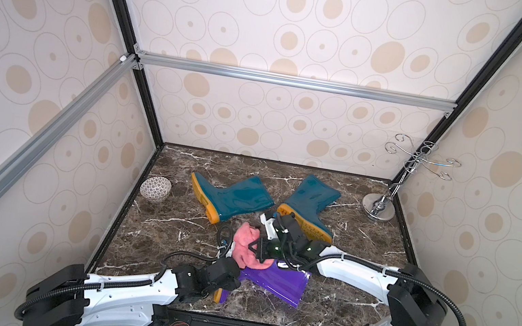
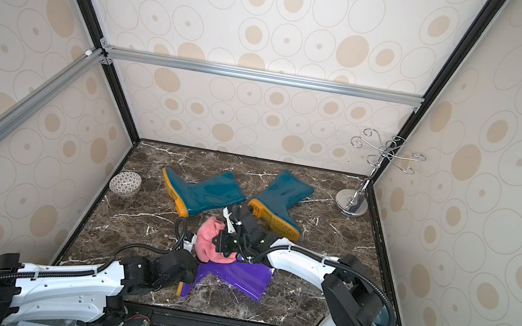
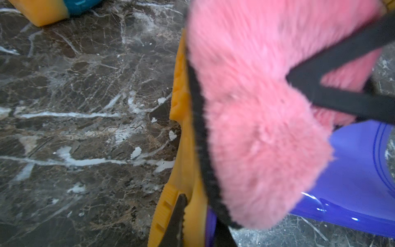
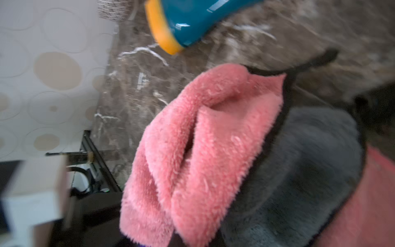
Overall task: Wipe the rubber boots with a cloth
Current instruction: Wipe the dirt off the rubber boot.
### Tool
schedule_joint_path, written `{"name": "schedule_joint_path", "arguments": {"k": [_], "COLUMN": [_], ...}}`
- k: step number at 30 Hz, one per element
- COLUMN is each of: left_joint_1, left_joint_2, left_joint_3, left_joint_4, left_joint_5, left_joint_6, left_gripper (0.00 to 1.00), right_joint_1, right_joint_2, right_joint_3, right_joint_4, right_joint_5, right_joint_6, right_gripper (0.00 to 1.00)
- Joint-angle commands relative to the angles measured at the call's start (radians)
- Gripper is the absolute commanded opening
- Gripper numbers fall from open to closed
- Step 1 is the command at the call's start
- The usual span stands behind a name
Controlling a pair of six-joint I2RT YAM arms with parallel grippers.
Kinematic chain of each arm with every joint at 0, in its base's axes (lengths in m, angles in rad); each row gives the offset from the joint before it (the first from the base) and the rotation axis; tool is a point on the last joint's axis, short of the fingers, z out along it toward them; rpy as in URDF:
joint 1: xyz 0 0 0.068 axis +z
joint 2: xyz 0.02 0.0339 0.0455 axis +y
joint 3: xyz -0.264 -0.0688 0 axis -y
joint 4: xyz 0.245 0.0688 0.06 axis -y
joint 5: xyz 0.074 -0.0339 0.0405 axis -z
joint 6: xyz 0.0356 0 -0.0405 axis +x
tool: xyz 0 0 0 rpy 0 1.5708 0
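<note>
Right hand [image 1: 254, 247] clenched on the soft, light cloth [image 1: 242, 236]; left hand [image 3: 201, 226] pinches the purple boot [image 1: 275, 281] by its treaded sole [image 3: 186, 149]. The glossy rubber looks slippery elsewhere.

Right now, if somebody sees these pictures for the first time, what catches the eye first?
The fluffy pink cloth stands out first, bunched over the glossy purple boot near the front of the marble table. Behind it, two teal boots with orange soles lie on their sides, and a shiny chrome rack stands in the far right corner.
</note>
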Motion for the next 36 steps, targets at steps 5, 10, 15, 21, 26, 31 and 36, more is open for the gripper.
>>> {"name": "schedule_joint_path", "arguments": {"k": [5, 10, 15, 21, 26, 31, 36], "left_joint_1": [0.004, 0.005, 0.005, 0.005, 0.004, 0.006, 0.005], "left_joint_2": [-0.016, -0.010, -0.017, -0.016, -0.029, -0.050, -0.063], "left_joint_3": [0.020, 0.030, 0.019, 0.015, 0.000, -0.009, -0.020], "left_joint_4": [0.135, 0.135, 0.155, 0.171, 0.168, 0.177, 0.178], "left_joint_5": [-0.003, -0.008, -0.003, 0.020, 0.027, 0.029, 0.026], "left_joint_6": [0.002, 0.015, 0.015, -0.001, -0.016, -0.032, -0.039], "left_gripper": [0.00, 0.00, 0.00, 0.00, 0.00, 0.00, 0.00], "right_joint_1": [-0.060, -0.060, -0.059, 0.016, 0.097, 0.117, 0.097], "right_joint_2": [-0.316, -0.466, -0.448, -0.224, 0.002, 0.121, 0.073], "right_joint_3": [-0.113, -0.042, -0.061, -0.058, 0.064, 0.160, 0.079], "right_joint_4": [-0.388, -0.673, -0.591, -0.191, 0.063, 0.190, 0.141], "right_joint_5": [0.113, 0.205, 0.072, -0.047, -0.121, -0.118, 0.059], "right_joint_6": [-0.077, -0.176, -0.139, 0.009, 0.122, 0.191, 0.160], "right_gripper": [0.00, 0.00, 0.00, 0.00, 0.00, 0.00, 0.00]}}
